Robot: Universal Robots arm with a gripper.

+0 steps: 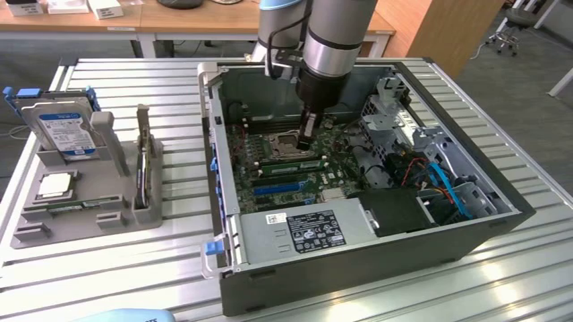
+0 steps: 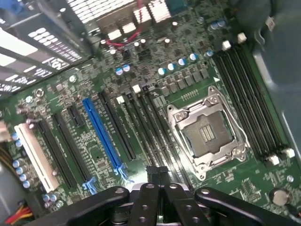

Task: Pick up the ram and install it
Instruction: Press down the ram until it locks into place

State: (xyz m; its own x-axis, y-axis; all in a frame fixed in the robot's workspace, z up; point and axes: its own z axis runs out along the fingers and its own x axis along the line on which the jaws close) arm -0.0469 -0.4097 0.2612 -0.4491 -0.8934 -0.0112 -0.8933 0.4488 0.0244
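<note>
Reaching down into the open computer case [image 1: 217, 121], the gripper [image 1: 307, 144] stands with its jaws closed over the motherboard [image 1: 296, 176]. Its tip is just beside the empty processor socket [image 1: 279, 142].

**Clearances**
- The arm enters near the middle of the case opening, apart from the case rim on every side.
- The metal drive cage [image 1: 394, 107] rises on the exterior view's right, near the arm but not touching it.
- In the wrist view the closed fingertips [image 2: 150, 175] sit over the black memory slots [image 2: 150, 132] next to the processor socket [image 2: 207, 136]. A second bank of slots [image 2: 254, 103] lies on the socket's far side.

**Task item**
- The ram [image 1: 284, 159] shows as a pale green strip lying along the slots beside the socket, a little below the gripper tip. The fingers are not clamping it.

**Markings**
- The power supply [image 1: 309, 231] carries a dark label with white print, too small to read.
- The hard drive [image 1: 67, 131] bears a blue-and-white label, also unreadable.

**Surroundings**
- A long blue expansion slot [image 2: 103, 134] and a white slot [image 2: 35, 153] lie beyond the memory slots.
- Blue cables [image 1: 447, 188] run along the case's right side in the exterior view.
- A grey tray [image 1: 90, 231] on the slatted table [image 1: 107, 282] holds the upright hard drive and the square processor chip [image 1: 56, 184], well apart from the case.
</note>
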